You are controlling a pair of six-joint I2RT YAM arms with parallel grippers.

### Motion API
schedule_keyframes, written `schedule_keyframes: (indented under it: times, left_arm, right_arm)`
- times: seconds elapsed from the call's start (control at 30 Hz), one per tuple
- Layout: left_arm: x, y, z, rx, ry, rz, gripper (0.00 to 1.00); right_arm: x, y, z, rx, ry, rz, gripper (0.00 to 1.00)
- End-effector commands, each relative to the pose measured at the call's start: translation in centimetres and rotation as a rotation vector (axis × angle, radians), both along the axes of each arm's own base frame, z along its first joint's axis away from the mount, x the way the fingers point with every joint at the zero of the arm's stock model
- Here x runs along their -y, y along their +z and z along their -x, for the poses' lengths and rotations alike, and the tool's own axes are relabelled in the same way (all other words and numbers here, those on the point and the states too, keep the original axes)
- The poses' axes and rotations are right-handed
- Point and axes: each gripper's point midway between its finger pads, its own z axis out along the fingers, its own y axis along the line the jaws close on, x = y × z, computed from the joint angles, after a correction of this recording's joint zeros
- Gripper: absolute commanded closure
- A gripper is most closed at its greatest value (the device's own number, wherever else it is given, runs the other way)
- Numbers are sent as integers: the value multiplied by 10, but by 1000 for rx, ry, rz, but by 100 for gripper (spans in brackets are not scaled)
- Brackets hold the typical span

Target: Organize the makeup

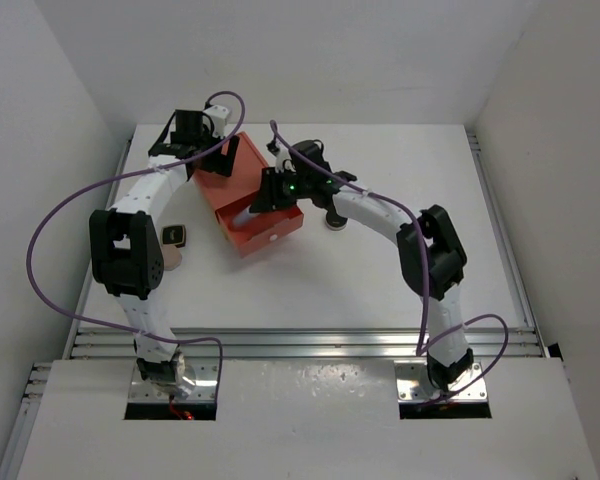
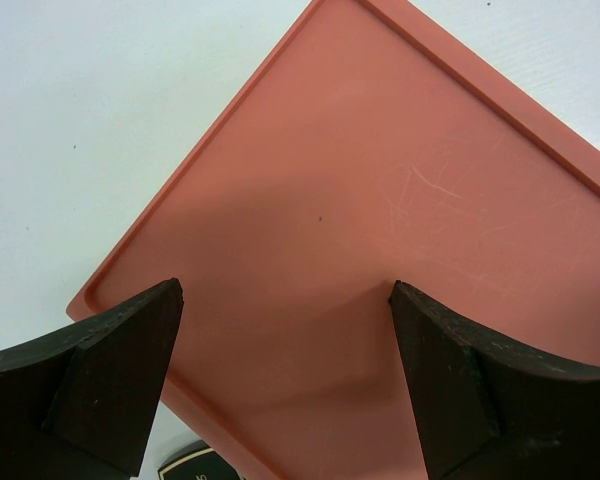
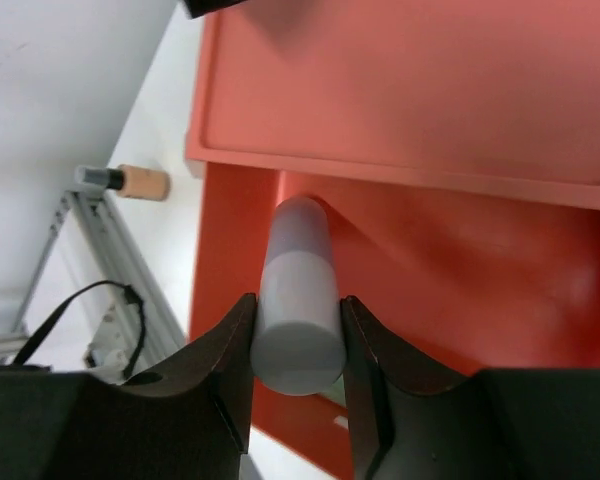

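the right claw [image 3: 298,322] is pinching a pale-grey cylindrical tube [image 3: 300,270] over the open drawer [image 3: 450,270] of a coral-red plastic box [image 2: 380,200]; the left claw [image 2: 285,300] is hovering spread above its top. if dropped askew, the tube would risk rolling out.

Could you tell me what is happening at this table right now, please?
The two arms are sorting makeup into a coral-red drawer box. The right gripper is shut on a pale tube and holds it over the box's open drawer, not yet released. The left gripper hangs open above the box's top, holding nothing. A brownish tube and a small dark case lie out on the table, not yet put away.
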Motion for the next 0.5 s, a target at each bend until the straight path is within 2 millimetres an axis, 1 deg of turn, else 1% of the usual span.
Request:
schedule_keyframes:
  times: [0.0, 0.03, 0.07, 0.1, 0.17, 0.2, 0.27, 0.3, 0.37, 0.4, 0.47]
  left_arm:
    - [5, -62, 39, -224, -21, -43, 9]
    - [5, -62, 39, -224, -21, -43, 9]
    - [5, -62, 39, -224, -21, -43, 9]
    - [5, -62, 39, -224, -21, -43, 9]
    - [3, -62, 38, -224, -15, -50, 9]
    - [3, -62, 38, -224, -15, -50, 9]
    - [3, -62, 38, -222, -21, -56, 9]
    - [3, -62, 38, -222, -21, -56, 9]
    - [3, -62, 38, -222, -21, -56, 9]
    - [3, -62, 38, -222, -21, -56, 9]
    - [3, -62, 38, -222, -21, -56, 9]
  right_arm:
    - [-17, 24, 6, 4, 45, -87, 79]
    - [-18, 26, 5, 16, 54, -81, 68]
    - [-16, 17, 7, -4, 56, -57, 51]
    - [-16, 20, 3, -5, 52, -46, 45]
    - [-15, 14, -1, 4, 63, -12, 38]
    - [-15, 23, -2, -8, 70, 3, 34]
    - [-11, 17, -4, 6, 82, 51, 31]
    - [-10, 31, -8, 42, 86, 55, 29]
    - [-3, 31, -16, 83, 52, 99, 25]
    - [-1, 42, -18, 125, 50, 100, 23]
    - [4, 47, -26, 168, 37, 119, 22]
